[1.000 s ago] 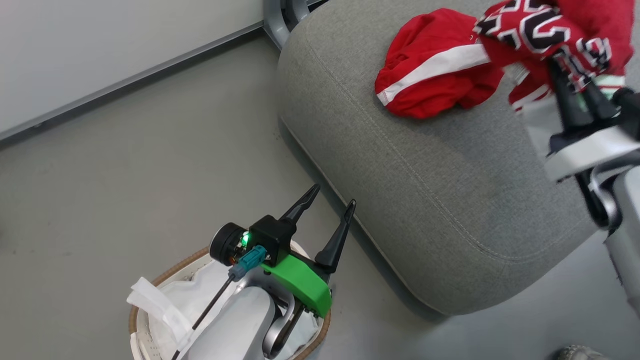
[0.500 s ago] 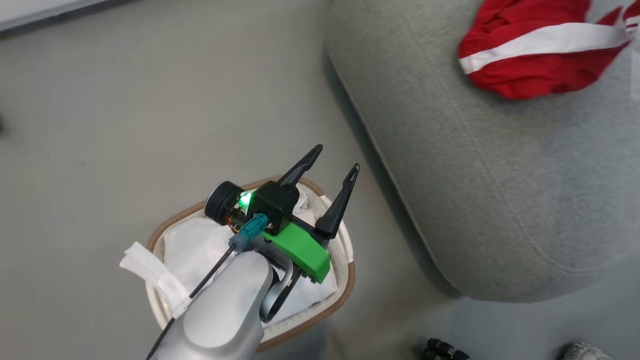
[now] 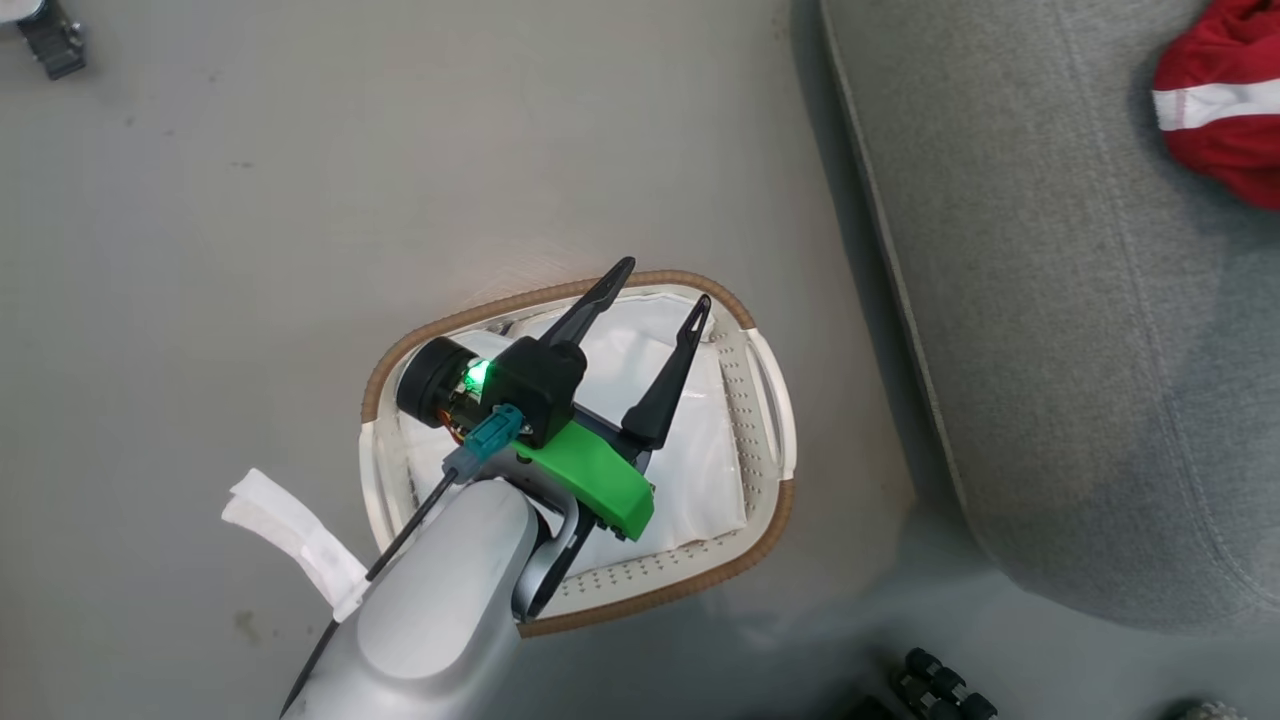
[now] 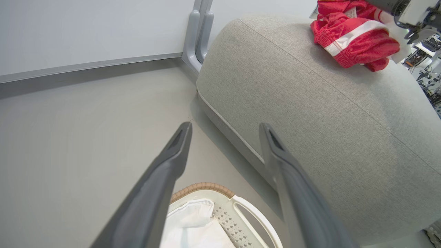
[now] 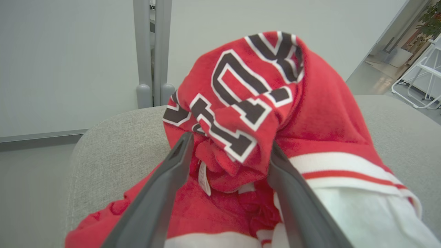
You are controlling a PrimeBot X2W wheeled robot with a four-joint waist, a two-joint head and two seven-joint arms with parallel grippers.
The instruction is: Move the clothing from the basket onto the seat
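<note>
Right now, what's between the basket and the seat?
Just a strip of bare grey floor separates the basket from the seat; nothing lies on it. The head view shows it; the left wrist view agrees.

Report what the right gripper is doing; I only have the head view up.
Observer: The right gripper has its jaws spread, with the red jersey bunched between its fingers.
Operator: Confirm where that jersey is.
Observer: It is heaped on the grey seat; cushion shows on either side of it.
Operator: Describe what stands behind the seat.
Observer: A pale wall, with a grey upright post at the seat's corner.
</note>
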